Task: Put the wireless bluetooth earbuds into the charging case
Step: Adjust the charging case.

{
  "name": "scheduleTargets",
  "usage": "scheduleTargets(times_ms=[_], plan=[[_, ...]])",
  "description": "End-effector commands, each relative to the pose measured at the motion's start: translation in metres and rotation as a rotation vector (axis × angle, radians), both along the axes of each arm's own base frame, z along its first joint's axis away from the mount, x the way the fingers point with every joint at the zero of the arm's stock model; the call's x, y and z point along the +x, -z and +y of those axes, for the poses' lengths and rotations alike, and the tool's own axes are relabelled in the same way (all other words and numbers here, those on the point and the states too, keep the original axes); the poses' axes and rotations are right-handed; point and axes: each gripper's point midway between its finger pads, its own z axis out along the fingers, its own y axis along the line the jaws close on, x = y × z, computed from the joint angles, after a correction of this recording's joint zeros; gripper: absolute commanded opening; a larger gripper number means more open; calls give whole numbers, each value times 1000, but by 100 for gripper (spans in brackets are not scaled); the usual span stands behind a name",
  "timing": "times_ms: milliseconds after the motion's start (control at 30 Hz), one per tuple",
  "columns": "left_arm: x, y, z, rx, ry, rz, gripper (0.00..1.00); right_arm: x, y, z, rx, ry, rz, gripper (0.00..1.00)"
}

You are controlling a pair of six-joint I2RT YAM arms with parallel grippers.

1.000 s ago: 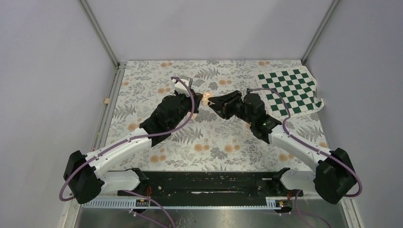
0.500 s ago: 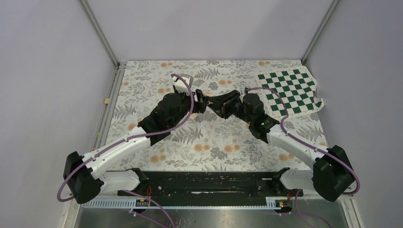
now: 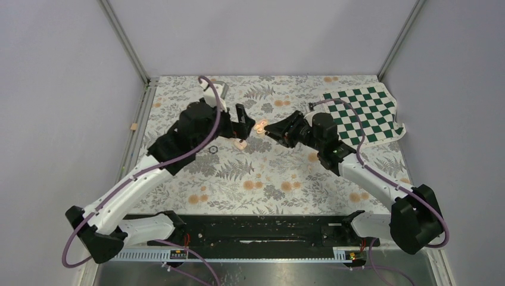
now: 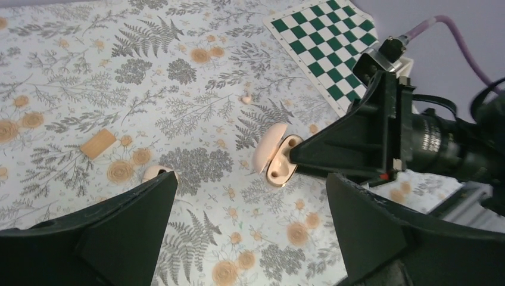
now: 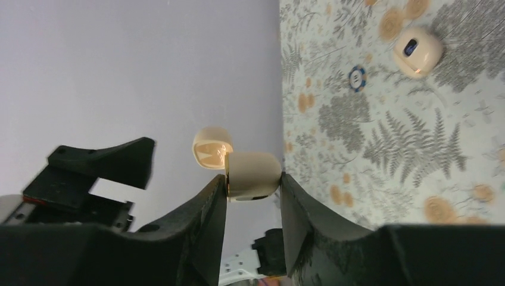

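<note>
The charging case (image 5: 253, 174) is pale peach, and its lid (image 5: 212, 149) is hinged open. My right gripper (image 5: 253, 186) is shut on its body and holds it above the mat. The left wrist view shows the case's hollow inside (image 4: 280, 170) at the tip of the right fingers (image 4: 345, 143). A rounded peach thing lies on the floral mat below my left gripper (image 3: 242, 122), and it shows beside the left finger (image 4: 152, 173). My left gripper (image 4: 250, 196) is open and empty, a short way left of the case (image 3: 260, 126).
A small blue-and-white round chip lies left of the rounded peach thing. A tan block (image 4: 98, 143) and a tiny peach piece (image 4: 245, 100) rest on the mat. The green checkered sheet (image 3: 363, 113) covers the far right corner. Metal frame posts stand at the back corners.
My left gripper has opened wide and drawn back left, away from the case. The rounded peach thing now shows more fully on the mat below it. The right gripper has kept its hold and shifted slightly.
</note>
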Motion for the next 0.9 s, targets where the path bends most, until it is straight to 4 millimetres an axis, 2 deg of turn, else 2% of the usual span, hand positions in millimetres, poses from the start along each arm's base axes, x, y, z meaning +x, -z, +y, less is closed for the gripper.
scheduleTargets(times_ms=[0, 133, 267, 400, 600, 700, 867], plan=[[-38, -28, 14, -117, 119, 117, 99, -15, -12, -12, -72, -214, -215, 0], [-55, -38, 18, -236, 195, 143, 99, -38, 5, -17, -144, -495, -333, 0], [-78, -42, -2, -343, 416, 272, 99, -66, 0, -15, -84, -683, -450, 0], [-85, -33, -16, -444, 523, 371, 95, -81, -7, -17, -50, -759, -539, 0], [-86, 16, -23, -395, 586, 474, 90, -86, -7, -18, -56, -809, -561, 0], [-95, 13, -29, -431, 681, 466, 88, -85, -1, -18, -65, -811, -540, 0], [-104, 15, -32, -448, 762, 482, 82, -89, -9, -17, -21, -833, -556, 0]])
